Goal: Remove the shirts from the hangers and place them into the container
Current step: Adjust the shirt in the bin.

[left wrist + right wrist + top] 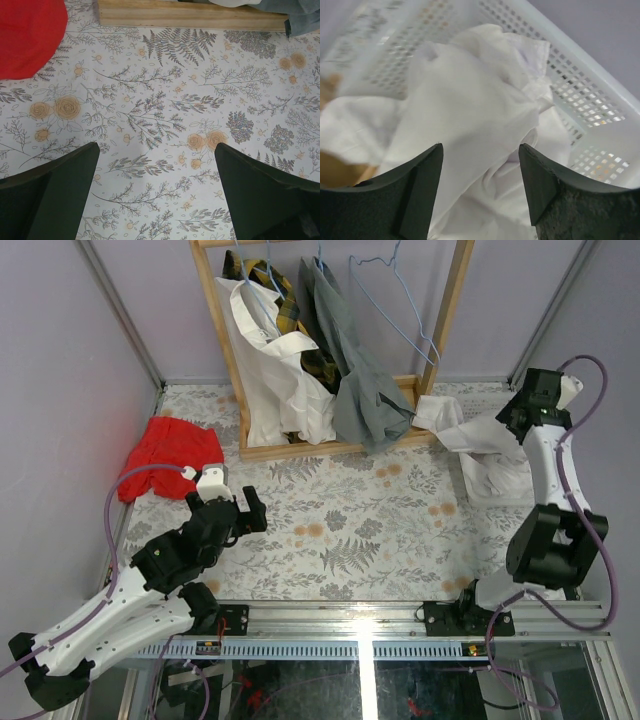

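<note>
Noted right gripper (pixel 480 150) spread apart over white shirt (pixel 470 100) heaped mid-frame in container (pixel 580 85); probably positioned for pickup. Found left gripper (pixel 242 512) wide apart, empty, parked lower left.

The overhead camera is looking down from high behind the near edge, taking in the whole counter (pixel 350 525) and wooden rack (pixel 220 350). The left wrist camera is hanging close over the counter, sharing the rack's base and red cloth (pixel 172 452). The right wrist camera is peering into the basket (pixel 580 75) at the overhead view's right
</note>
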Robot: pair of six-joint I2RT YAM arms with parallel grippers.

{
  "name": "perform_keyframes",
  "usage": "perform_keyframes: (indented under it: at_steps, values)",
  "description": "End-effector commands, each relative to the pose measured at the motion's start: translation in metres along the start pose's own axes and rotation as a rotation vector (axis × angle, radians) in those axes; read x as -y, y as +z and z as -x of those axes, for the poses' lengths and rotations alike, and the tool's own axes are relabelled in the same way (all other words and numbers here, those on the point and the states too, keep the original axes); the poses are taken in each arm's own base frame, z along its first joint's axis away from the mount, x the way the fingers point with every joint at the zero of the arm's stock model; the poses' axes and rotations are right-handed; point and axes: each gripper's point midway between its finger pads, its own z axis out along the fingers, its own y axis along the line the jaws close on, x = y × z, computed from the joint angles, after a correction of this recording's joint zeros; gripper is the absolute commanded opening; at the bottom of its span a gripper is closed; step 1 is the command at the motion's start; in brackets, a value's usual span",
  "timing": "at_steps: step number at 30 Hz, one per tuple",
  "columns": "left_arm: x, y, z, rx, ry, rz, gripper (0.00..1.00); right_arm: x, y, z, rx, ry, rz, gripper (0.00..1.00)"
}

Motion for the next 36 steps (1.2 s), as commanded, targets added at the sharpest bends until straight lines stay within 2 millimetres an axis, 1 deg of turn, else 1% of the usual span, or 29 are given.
perform_keyframes:
  at_steps: [1, 3, 4, 5, 8, 10, 12, 13, 14, 15, 16, 17, 19, 20, 22, 23, 24, 25, 26, 27, 28, 29, 31, 32, 34, 36]
  values:
    - [0.007, 0.001, 0.011, 0.041, -0.022, -0.024, 1.00, -0.027, -0.037, -0.009, -0.041, 0.101, 0.216, 0.70]
    - [0.007, 0.002, 0.010, 0.039, -0.021, -0.024, 1.00, -0.040, -0.040, -0.025, -0.094, 0.161, 0.294, 0.70]
    - [0.007, 0.002, 0.010, 0.037, -0.020, -0.025, 1.00, -0.047, -0.039, -0.037, -0.131, 0.182, 0.336, 0.71]
    - [0.007, 0.002, 0.010, 0.036, -0.019, -0.024, 1.00, -0.052, -0.036, -0.050, -0.172, 0.195, 0.362, 0.71]
    - [0.007, 0.002, 0.009, 0.034, -0.018, -0.024, 1.00, -0.061, -0.025, -0.074, -0.269, 0.216, 0.382, 0.71]
    - [0.007, 0.002, 0.010, 0.036, -0.020, -0.026, 1.00, -0.061, -0.016, -0.085, -0.297, 0.219, 0.370, 0.66]
    - [0.006, 0.002, 0.010, 0.038, -0.023, -0.020, 1.00, -0.059, -0.007, -0.088, -0.294, 0.221, 0.342, 0.63]
    - [0.005, 0.002, 0.010, 0.040, -0.027, -0.017, 1.00, -0.058, -0.003, -0.087, -0.283, 0.215, 0.330, 0.54]
    - [0.005, 0.002, 0.010, 0.042, -0.028, -0.013, 1.00, -0.057, -0.001, -0.083, -0.266, 0.207, 0.324, 0.42]
    - [0.004, 0.001, 0.011, 0.044, -0.030, -0.013, 1.00, -0.056, 0.001, -0.077, -0.241, 0.197, 0.318, 0.30]
    - [0.005, 0.001, 0.011, 0.045, -0.031, -0.015, 1.00, -0.054, 0.000, -0.070, -0.212, 0.189, 0.306, 0.20]
    - [0.005, 0.001, 0.011, 0.045, -0.031, -0.015, 1.00, -0.051, -0.001, -0.060, -0.176, 0.187, 0.289, 0.14]
    - [0.005, 0.001, 0.011, 0.043, -0.028, -0.016, 1.00, -0.042, -0.009, -0.033, -0.072, 0.169, 0.260, 0.10]
    - [0.005, 0.002, 0.010, 0.040, -0.026, -0.014, 1.00, -0.034, -0.011, -0.021, -0.016, 0.145, 0.227, 0.09]
    - [0.005, 0.002, 0.010, 0.039, -0.024, -0.012, 1.00, -0.010, -0.011, -0.002, 0.081, 0.112, 0.106, 0.06]
    - [0.006, 0.003, 0.010, 0.038, -0.024, -0.013, 1.00, 0.002, -0.008, 0.002, 0.110, 0.091, 0.044, 0.05]
    - [0.006, 0.003, 0.010, 0.037, -0.022, -0.014, 1.00, 0.012, -0.004, 0.003, 0.124, 0.059, -0.013, 0.05]
    - [0.006, 0.003, 0.010, 0.036, -0.022, -0.016, 1.00, 0.016, 0.002, -0.002, 0.111, 0.021, -0.037, 0.04]
    - [0.006, 0.003, 0.010, 0.037, -0.021, -0.016, 1.00, 0.022, 0.008, -0.009, 0.089, -0.014, -0.080, 0.05]
    - [0.006, 0.003, 0.009, 0.035, -0.020, -0.017, 1.00, 0.024, 0.015, -0.020, 0.048, -0.037, -0.097, 0.06]
    - [0.006, 0.003, 0.010, 0.036, -0.021, -0.017, 1.00, 0.021, 0.023, -0.034, -0.005, -0.067, -0.083, 0.08]
    - [0.006, 0.003, 0.010, 0.035, -0.021, -0.018, 1.00, 0.013, 0.030, -0.050, -0.069, -0.106, -0.035, 0.11]
    - [0.006, 0.003, 0.009, 0.035, -0.020, -0.017, 1.00, 0.003, 0.043, -0.076, -0.164, -0.161, 0.029, 0.15]
    - [0.006, 0.003, 0.010, 0.036, -0.021, -0.016, 1.00, -0.001, 0.044, -0.076, -0.180, -0.180, 0.038, 0.18]
    - [0.005, 0.002, 0.010, 0.038, -0.024, -0.015, 1.00, -0.004, 0.038, -0.061, -0.175, -0.196, 0.040, 0.29]
    - [0.005, 0.002, 0.010, 0.039, -0.024, -0.014, 1.00, -0.009, 0.023, -0.030, -0.116, -0.178, 0.048, 0.40]
